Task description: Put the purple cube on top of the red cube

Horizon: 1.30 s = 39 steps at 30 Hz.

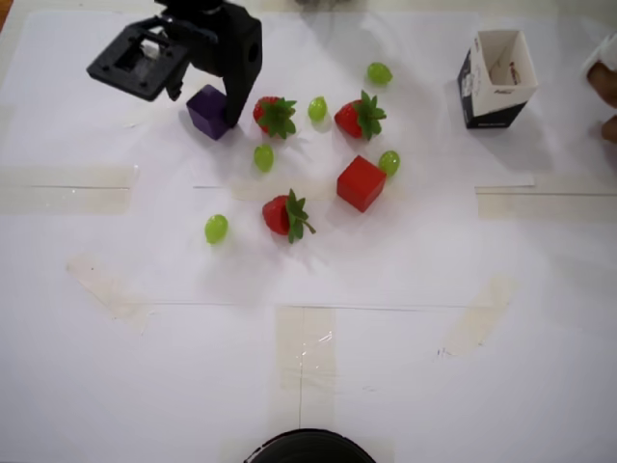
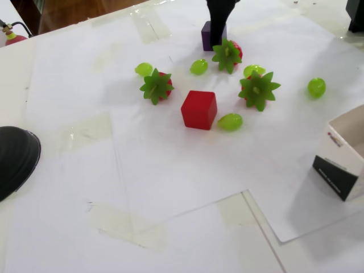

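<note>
The purple cube (image 1: 204, 113) rests on the white paper at the back left in the overhead view, just left of a strawberry (image 1: 275, 115). My black gripper (image 1: 207, 104) has come down over it, open, with one finger on each side of the cube. In the fixed view, one finger (image 2: 216, 31) covers the right part of the purple cube (image 2: 206, 35). The red cube (image 1: 362, 182) sits alone on the paper to the right and nearer the front, beside a green grape (image 1: 388, 162). The fixed view shows the red cube (image 2: 199, 110) in the middle of the fruit.
Two more strawberries (image 1: 360, 116) (image 1: 286, 214) and several green grapes (image 1: 216, 229) lie scattered around the cubes. An open black-and-white box (image 1: 495, 79) stands at the back right. A dark round object (image 1: 308, 448) sits at the front edge. A hand (image 1: 605, 92) shows at the right edge.
</note>
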### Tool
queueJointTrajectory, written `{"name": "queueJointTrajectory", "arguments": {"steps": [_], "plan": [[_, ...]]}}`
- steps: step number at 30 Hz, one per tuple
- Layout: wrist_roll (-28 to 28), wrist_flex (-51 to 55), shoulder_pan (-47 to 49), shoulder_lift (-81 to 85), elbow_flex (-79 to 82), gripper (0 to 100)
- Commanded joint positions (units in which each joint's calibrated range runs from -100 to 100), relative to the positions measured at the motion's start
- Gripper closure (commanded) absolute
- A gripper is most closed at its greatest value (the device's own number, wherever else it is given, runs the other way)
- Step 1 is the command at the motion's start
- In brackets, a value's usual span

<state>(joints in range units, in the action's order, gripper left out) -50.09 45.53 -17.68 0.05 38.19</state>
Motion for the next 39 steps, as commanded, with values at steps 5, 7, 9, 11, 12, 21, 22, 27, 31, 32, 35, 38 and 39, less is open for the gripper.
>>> {"name": "queueJointTrajectory", "arguments": {"steps": [5,7,9,11,12,21,22,27,31,32,35,38,39], "plan": [[-0.8,-2.9,-1.0,-0.2,0.3,74],[-0.9,-3.6,-0.9,-0.2,0.6,75],[-1.0,-3.6,-0.7,-0.3,0.7,75],[-1.2,-3.5,-0.6,-0.3,0.8,75],[-1.3,-3.5,-0.5,-0.3,0.8,75],[-1.5,-3.6,-0.3,-0.3,1.6,86],[-1.3,-3.6,-0.4,-0.3,1.7,86],[-0.8,-3.6,-0.4,0.2,1.9,92],[1.0,-3.0,0.3,2.3,1.2,94],[1.8,-3.1,0.4,2.9,0.9,95],[3.9,-2.2,1.8,5.8,0.4,95],[5.3,0.0,3.0,7.4,-1.6,96],[6.0,1.2,3.6,7.9,-3.1,96]]}}
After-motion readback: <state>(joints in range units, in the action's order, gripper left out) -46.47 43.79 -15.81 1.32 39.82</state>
